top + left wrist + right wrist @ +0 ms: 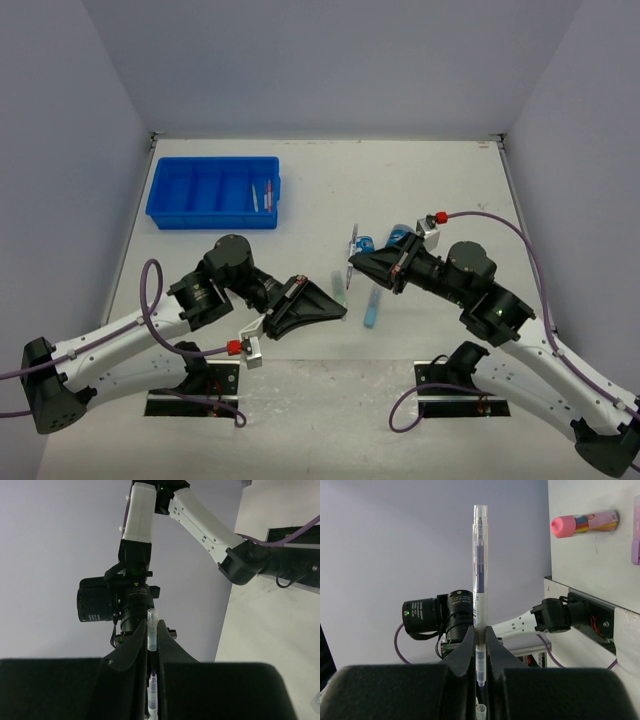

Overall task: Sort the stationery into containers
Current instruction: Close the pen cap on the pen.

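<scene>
My right gripper (480, 631) is shut on a thin clear pen (480, 575), which stands up past the fingers with its bare tip pointing back between them. Opposite it, my left gripper (152, 626) is shut on a clear pen cap (152, 630). In the top view both grippers, left (340, 312) and right (352, 264), meet at the table's middle, the pen (351, 248) and cap (336, 283) almost in line. The blue tray (170, 190) sits far left with thin pens (261, 196) in its right compartment.
A blue marker (371, 310) lies on the table under the grippers. Small blue tubs (366, 243) sit just behind the right gripper. A pink-capped bottle (585, 524) lies on the table, with a purple piece (636, 550) beside it.
</scene>
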Robot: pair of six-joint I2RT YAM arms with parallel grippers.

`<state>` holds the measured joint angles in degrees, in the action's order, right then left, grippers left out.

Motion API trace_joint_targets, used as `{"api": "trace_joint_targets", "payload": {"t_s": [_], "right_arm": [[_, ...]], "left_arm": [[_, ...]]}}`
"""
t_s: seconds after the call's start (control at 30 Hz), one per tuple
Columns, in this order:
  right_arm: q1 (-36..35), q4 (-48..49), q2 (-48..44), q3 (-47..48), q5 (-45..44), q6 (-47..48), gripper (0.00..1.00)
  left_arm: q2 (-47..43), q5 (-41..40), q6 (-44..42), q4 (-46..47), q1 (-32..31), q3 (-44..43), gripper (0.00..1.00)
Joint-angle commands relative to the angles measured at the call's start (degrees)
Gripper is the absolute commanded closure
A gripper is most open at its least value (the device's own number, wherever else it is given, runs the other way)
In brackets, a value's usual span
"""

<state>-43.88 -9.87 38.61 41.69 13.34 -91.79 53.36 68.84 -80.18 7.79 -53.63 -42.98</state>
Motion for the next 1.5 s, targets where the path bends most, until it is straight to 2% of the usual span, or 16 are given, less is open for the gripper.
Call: {"api": "trace_joint_targets", "payload": {"t_s": [0.0,1.47], "right_arm": [[-0.37,0.64,-0.11,2.34,-0.42,0.73,1.00],[-0.77,0.90,-0.71,1.73,0.34,1.26,1.00]], "left_arm": [[0.07,0.89,-2.47,-0.06,0.36,-1.67,1.00],[2.27,2.21,-4.21,-0.35,2.12,-3.43,1.00]]}}
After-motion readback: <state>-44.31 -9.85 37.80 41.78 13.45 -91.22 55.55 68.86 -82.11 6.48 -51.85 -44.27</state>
